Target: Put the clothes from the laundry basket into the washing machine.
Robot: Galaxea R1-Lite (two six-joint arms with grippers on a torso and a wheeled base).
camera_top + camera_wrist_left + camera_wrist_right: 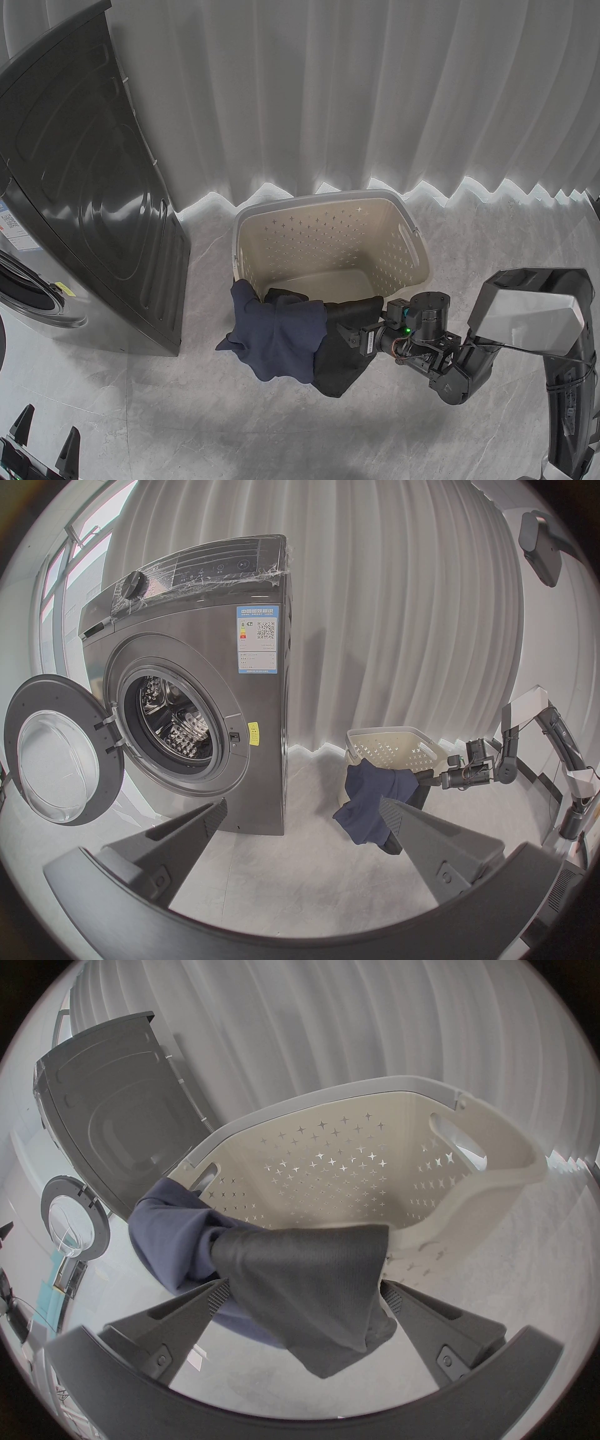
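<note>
**Holding and placement.** The right tool (304, 1294) is at the basket's (325, 205) near rim. Its fingers stand apart and straddle the dark garment (340, 365); no pinch is evident. The garment hangs over that rim, so it offers a free fold that looks easy to nip. The navy garment (275, 337) is draped over the same rim beside it, on the washer side, and the two overlap. A pull on one may therefore drag the other. The left tool (301, 805) has its fingers apart and holds nothing. It sits well away from the basket, facing the washer (206, 730).

**Containers.** The basket floor looks bare, and both garments trail outside toward the floor. The washer stands to the basket's left with its door (56, 749) swung open. Its drum (172, 720) appears empty, so I judge that no transfer has been made yet.
</note>
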